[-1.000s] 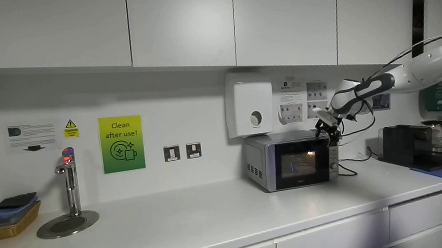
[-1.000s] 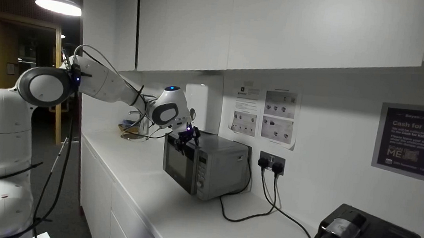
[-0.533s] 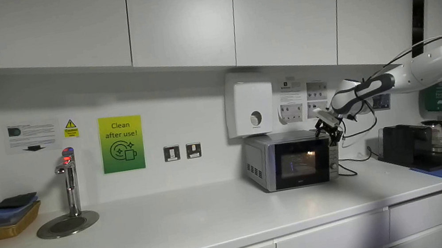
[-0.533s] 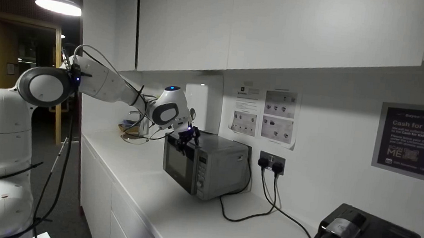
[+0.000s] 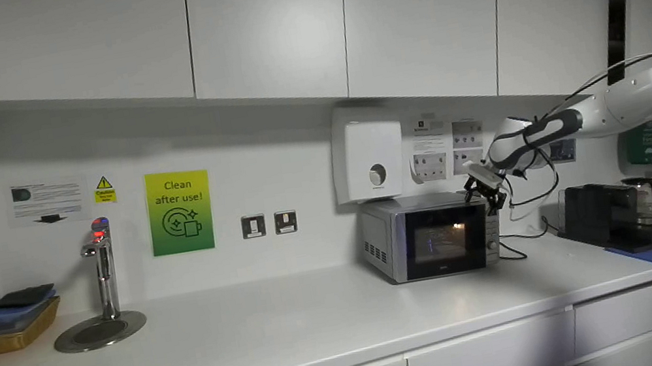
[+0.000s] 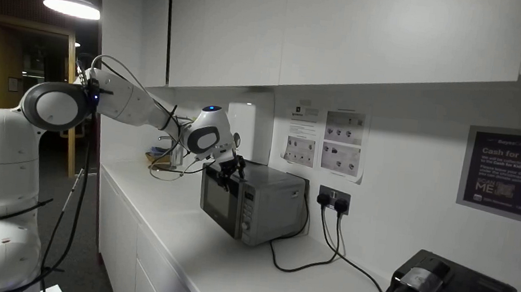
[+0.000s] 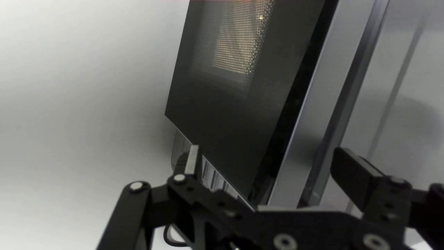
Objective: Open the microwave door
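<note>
Claw (image 7: 266, 152) spread wide at the top front edge of the microwave (image 6: 275, 208), its door (image 5: 445, 241) apparently still shut.

Next to nothing has moved in the past second: the claw has barely shifted, perhaps turned slightly, while the cable loop (image 5: 557, 179) behind it hangs lower, so I'd judge the pull hasn't begun. Its fingers (image 7: 353, 173) stand well apart, holding nothing, one in front near the door's free edge, one over the top; whether either touches, I can't tell. The claw covers the door's upper free corner in both exterior views, and the wrist view cuts off the far end. No handle that I can make out. The microwave stands on the counter (image 5: 227, 345) near the wall (image 5: 283, 163).
</note>
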### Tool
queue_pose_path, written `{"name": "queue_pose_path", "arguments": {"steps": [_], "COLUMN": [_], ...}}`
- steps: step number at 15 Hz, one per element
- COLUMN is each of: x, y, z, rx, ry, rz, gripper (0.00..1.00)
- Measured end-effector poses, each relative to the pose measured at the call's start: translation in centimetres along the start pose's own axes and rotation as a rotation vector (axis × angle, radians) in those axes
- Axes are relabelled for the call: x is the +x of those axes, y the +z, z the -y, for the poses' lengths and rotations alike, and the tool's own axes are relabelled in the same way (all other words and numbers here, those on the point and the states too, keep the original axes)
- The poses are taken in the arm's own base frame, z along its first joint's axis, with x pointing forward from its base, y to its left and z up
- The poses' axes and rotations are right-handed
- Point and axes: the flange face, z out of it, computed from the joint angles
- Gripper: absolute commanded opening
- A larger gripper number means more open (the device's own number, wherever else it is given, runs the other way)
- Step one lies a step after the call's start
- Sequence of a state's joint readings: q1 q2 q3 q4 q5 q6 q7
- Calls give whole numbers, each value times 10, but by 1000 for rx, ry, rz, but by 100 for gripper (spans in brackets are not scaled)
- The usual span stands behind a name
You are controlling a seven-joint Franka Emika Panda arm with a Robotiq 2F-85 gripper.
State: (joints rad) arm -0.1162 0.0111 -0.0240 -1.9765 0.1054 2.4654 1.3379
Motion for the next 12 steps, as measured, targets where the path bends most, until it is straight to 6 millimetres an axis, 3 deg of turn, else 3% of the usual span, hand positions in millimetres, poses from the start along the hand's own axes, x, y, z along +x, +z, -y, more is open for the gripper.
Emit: {"name": "queue_pose_path", "arguments": {"steps": [4,10,12], "x": [-1,-2,-2], "y": [3,31,32], "z": [-2,-16,-15], "rx": [-7,-61,-60], "ry": [-41,-75,-75], "rz": [-7,1,1], "gripper": [100,100,100]}}
